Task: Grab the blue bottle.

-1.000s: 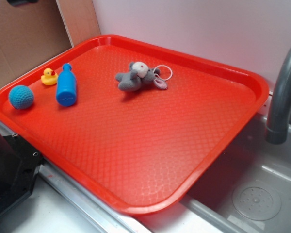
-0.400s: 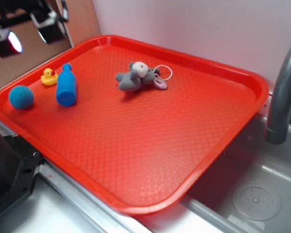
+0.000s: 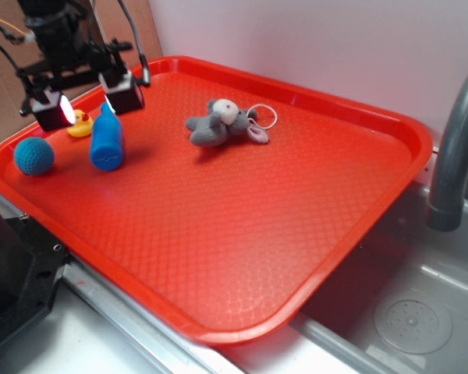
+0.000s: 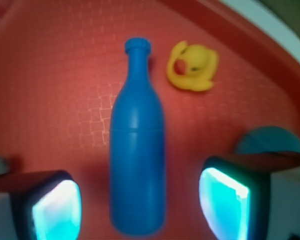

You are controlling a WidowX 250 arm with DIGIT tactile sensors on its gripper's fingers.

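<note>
The blue bottle [image 3: 107, 141] lies on the red tray [image 3: 242, 234] near its far left corner, neck pointing away. My gripper [image 3: 86, 103] hovers just above its body, open, with one finger on each side. In the wrist view the blue bottle [image 4: 137, 150] runs lengthwise down the middle, its base between the two lit fingertips [image 4: 56, 210] of the gripper [image 4: 140, 205]. There are clear gaps on both sides and nothing is held.
A yellow rubber duck [image 3: 79, 125] [image 4: 192, 65] sits close beside the bottle's neck. A teal crocheted ball [image 3: 33, 156] [image 4: 270, 140] lies to the left. A grey plush mouse [image 3: 222, 122] rests mid-tray. A grey faucet [image 3: 455, 152] and sink drain [image 3: 412, 319] are at the right.
The gripper has come down from the upper left corner and now hangs low over the bottle and duck. The bottle and the other toys have not moved.
</note>
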